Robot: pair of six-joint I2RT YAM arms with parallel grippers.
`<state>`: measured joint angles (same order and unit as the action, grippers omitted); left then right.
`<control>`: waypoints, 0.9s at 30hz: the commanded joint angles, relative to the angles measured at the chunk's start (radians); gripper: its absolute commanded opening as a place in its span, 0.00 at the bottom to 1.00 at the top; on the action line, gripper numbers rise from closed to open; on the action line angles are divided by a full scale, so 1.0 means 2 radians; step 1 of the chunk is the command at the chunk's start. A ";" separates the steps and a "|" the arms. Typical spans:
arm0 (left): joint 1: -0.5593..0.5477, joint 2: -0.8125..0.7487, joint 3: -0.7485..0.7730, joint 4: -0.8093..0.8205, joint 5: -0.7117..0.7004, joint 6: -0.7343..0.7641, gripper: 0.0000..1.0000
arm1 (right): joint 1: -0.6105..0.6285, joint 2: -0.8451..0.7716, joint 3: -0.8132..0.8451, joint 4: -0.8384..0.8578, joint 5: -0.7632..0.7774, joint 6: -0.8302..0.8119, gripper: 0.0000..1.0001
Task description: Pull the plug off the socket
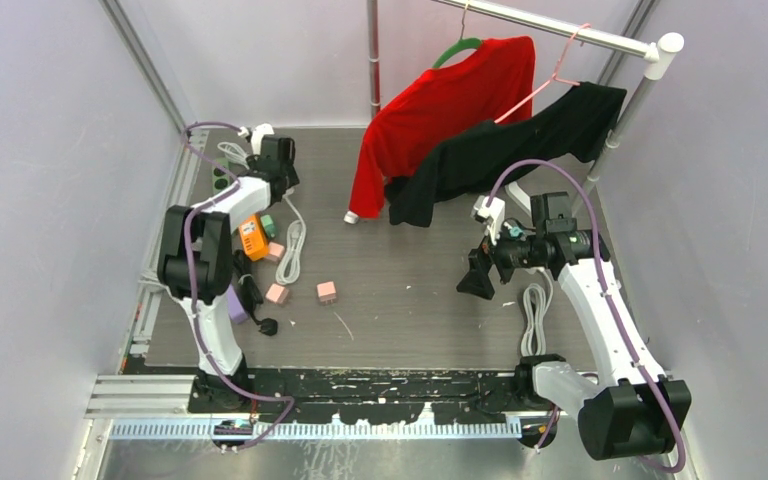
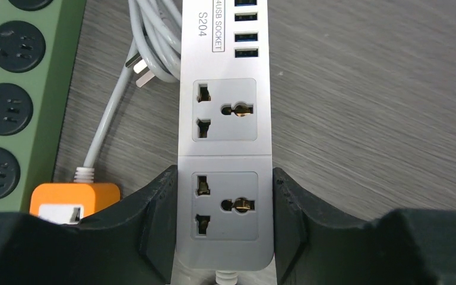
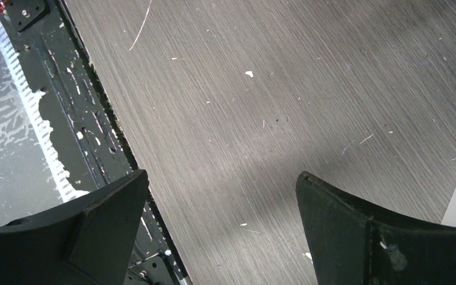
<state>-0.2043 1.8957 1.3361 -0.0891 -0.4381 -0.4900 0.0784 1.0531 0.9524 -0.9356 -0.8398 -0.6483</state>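
In the left wrist view a white power strip [image 2: 225, 89] is held above the grey table. My left gripper [image 2: 224, 178] is shut on its near end, one finger against each side. Both sockets that show are empty. A white plug [image 2: 141, 66] with bare metal prongs lies loose beside the strip on its coiled white cable. In the top view my left gripper [image 1: 278, 165] is at the far left of the table. My right gripper [image 1: 477, 280] is open and empty, well above bare table in the right wrist view [image 3: 222, 178].
A green power strip [image 2: 12, 113] lies left of the white one, with an orange block [image 2: 74, 199] on a white cable beside it. Pink cubes [image 1: 326, 291] sit mid-left. A red shirt [image 1: 440, 105] and a black shirt [image 1: 505, 150] hang on a rack at the back. A white cable coil [image 1: 534, 315] lies right.
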 commanded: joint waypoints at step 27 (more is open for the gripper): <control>0.038 -0.097 0.115 -0.135 0.283 -0.049 0.87 | 0.006 -0.009 -0.003 0.012 0.004 -0.006 1.00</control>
<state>-0.1322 1.9106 1.6592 -0.4747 -0.2031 -0.5541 0.0898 1.0531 0.9375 -0.9337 -0.8387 -0.6495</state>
